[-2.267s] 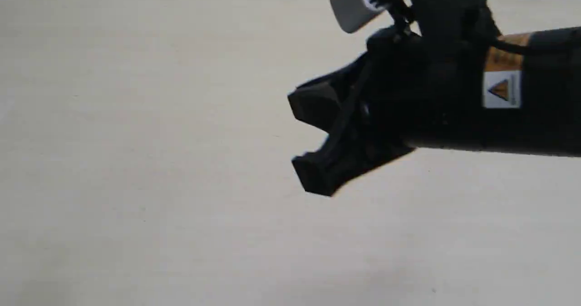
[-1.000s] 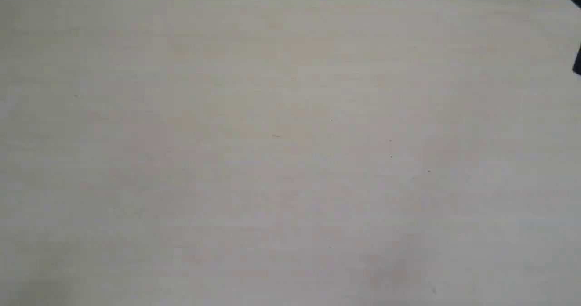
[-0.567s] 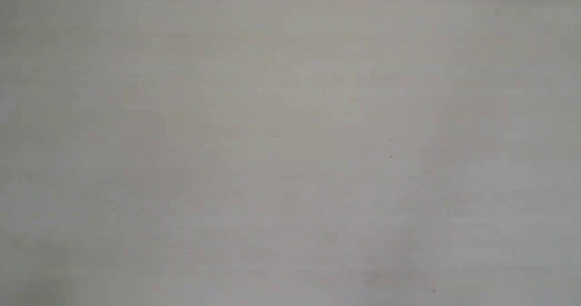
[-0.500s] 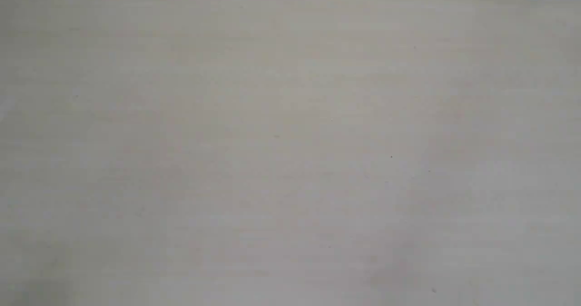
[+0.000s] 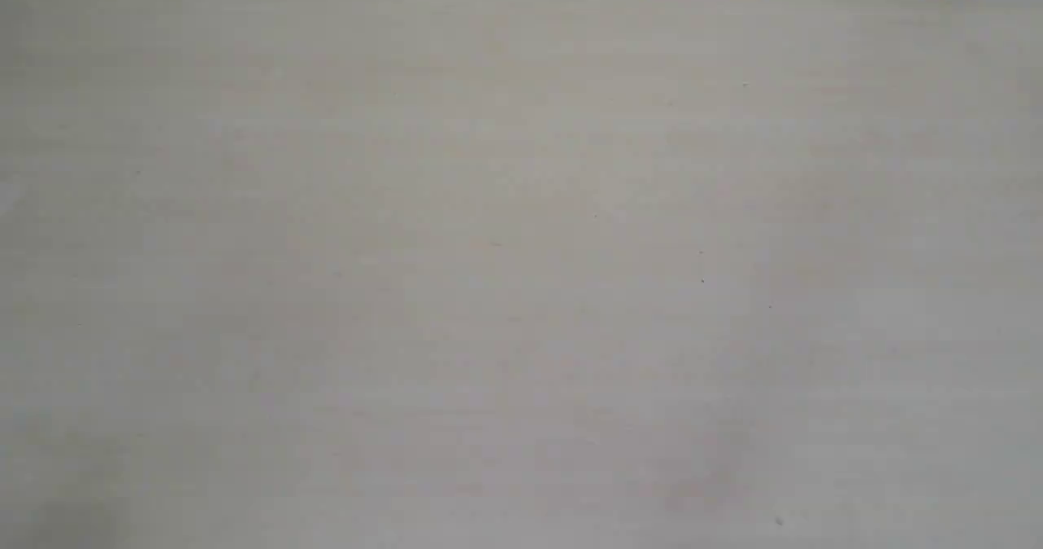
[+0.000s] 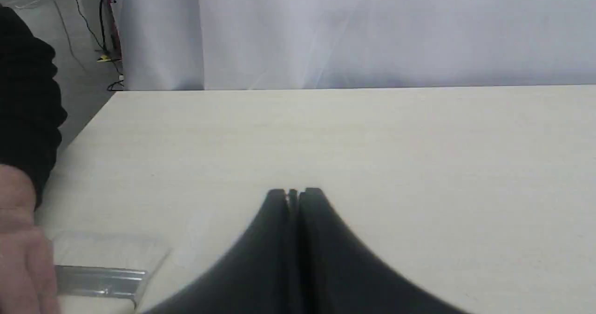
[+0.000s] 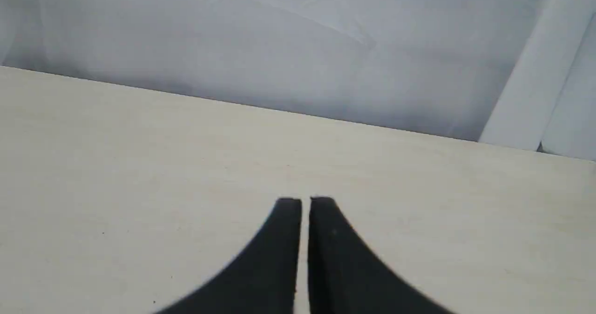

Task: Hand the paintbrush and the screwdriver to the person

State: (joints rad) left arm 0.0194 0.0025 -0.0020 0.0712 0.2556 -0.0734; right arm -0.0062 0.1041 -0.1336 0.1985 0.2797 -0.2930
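The paintbrush (image 6: 100, 279) appears only at the edge of the left wrist view, low against the counter (image 6: 354, 137) and just beside the person (image 6: 18, 249), whose hand covers the handle end. The pale bristles (image 6: 109, 251) and the silver ferrule (image 6: 93, 281) are visible. The handle is hidden behind the hand and cut off by the frame. Whether the hand grips the brush or merely touches it cannot be determined, nor whether the brush rests fully on the counter. Treat the brush as a light item. The ferrule and handle are likely rigid, while the bristles are soft and will splay or bend under pressure. The recommended grasp point is the flat of the handle or the ferrule, never the bristles. The metal ferrule is probably smooth and may slip under a narrow pinch. The screwdriver appears in no view, so its position cannot be stated. The left tool (image 6: 294, 194) has its jaws pressed together with nothing between them, and it stands apart from the brush. The right tool (image 7: 305, 202) has its jaws drawn in to a thin slit and holds nothing. The exterior view shows bare counter surface only, with no arm, hand or task item in frame. The person's dark sleeve (image 6: 25, 95) is cropped at the frame edge.
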